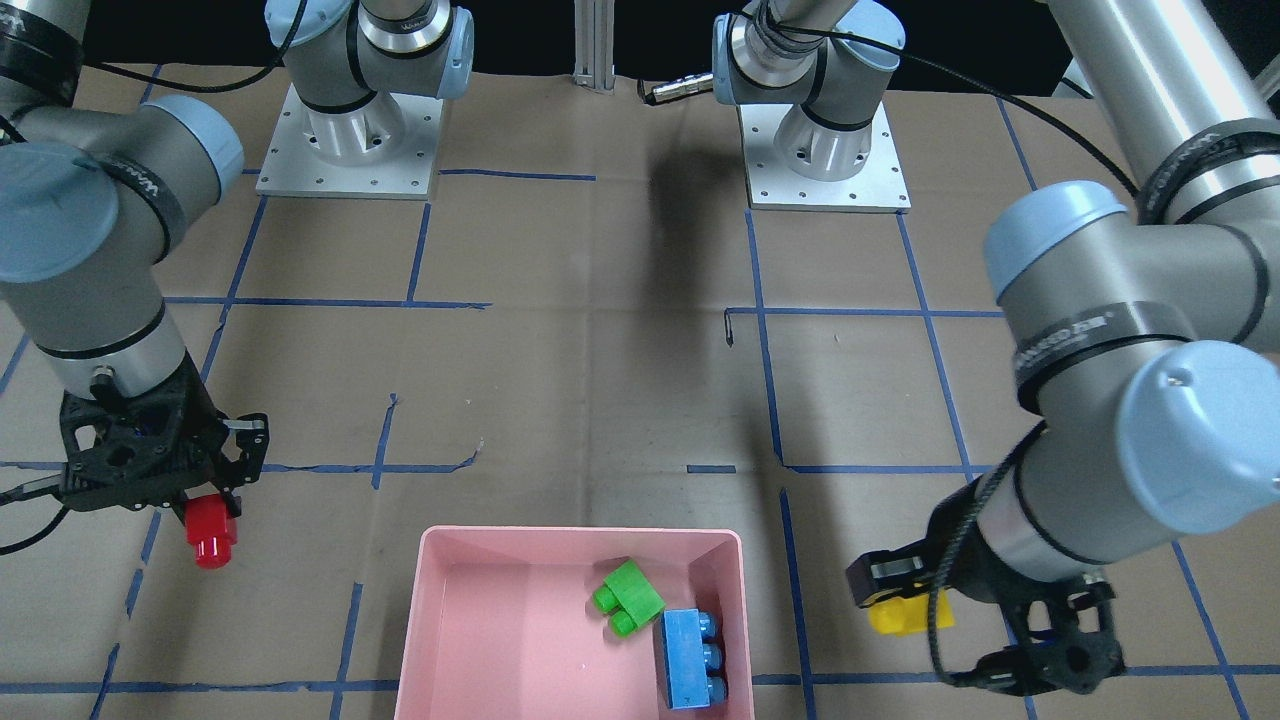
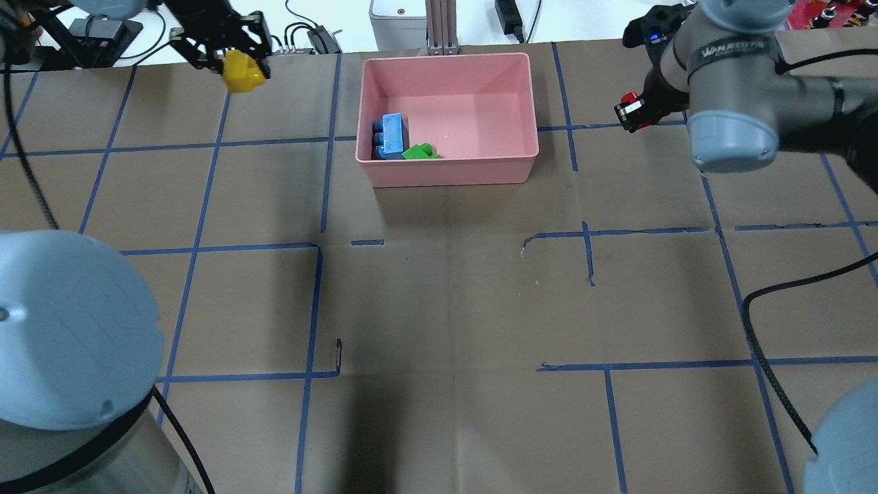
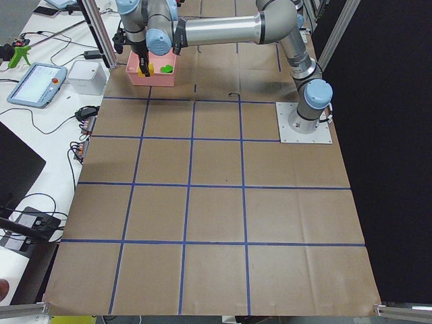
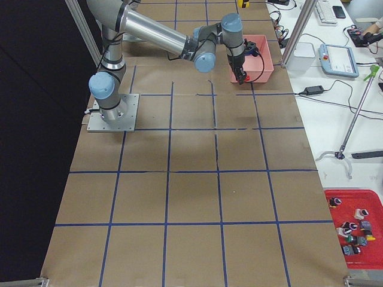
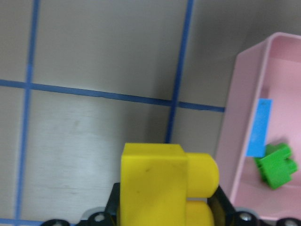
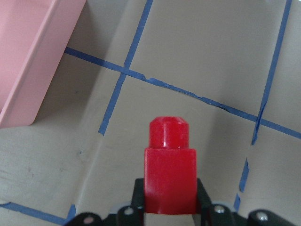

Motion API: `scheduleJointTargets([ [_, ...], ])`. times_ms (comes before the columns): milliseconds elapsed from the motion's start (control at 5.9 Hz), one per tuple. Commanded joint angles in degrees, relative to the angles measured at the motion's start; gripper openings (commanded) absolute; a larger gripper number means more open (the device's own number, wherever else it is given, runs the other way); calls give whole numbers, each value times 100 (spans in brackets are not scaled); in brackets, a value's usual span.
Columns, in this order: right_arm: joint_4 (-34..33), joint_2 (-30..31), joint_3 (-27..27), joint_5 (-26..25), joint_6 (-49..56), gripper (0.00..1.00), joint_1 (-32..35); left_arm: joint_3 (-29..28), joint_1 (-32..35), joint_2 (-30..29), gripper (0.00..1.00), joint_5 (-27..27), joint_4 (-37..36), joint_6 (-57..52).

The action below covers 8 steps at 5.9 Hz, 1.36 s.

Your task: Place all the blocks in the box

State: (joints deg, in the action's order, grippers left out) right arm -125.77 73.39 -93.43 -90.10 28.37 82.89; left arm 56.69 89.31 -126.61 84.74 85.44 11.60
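Holding one brick apiece, both arms hover above the brown paper-covered tabletop [image 1: 600, 380], one on each side of the shallow pale pink plastic box [image 1: 580, 537]. The left gripper [image 2: 233, 60] clamps the yellow two-stud plastic brick [image 5: 155, 183]; the right gripper [image 1: 207, 503] clamps the small red one-stud plastic brick [image 6: 169, 176]. The green two-stud brick [image 1: 628, 596] and the longer blue three-stud brick [image 1: 688, 658] lie inside the box, just beside each other. Such bricks are probably light, rigid and smooth, and are best pinched across their flat side walls, not their studs.

Pink box [image 2: 446, 170] on apparently paper-covered table [image 2: 446, 309]
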Motion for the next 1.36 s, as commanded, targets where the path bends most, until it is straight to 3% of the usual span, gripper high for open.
scheduleJointTargets([
  [0,361,-87,500,80,55,5,77,-246,663,-573,31,-37,-568,1408],
  [339,-113,-298,519,1313,-190,5,210,-247,990,-1118,32,-10,-1316,2018],
  [508,-106,-325,510,1911,-583,5,236,-238,1105,-1138,72,42,-1336,2169],
  [678,-123,-334,528,1978,-796,5,289,-255,1114,-1068,99,43,-1337,2188],
  [1017,-106,-754,860,2242,-1242,4,665,-177,1071,-492,99,60,-1084,2119],
  [1186,-375,-956,905,2486,-1916,5,1041,-124,836,-70,99,199,-603,1761],
])
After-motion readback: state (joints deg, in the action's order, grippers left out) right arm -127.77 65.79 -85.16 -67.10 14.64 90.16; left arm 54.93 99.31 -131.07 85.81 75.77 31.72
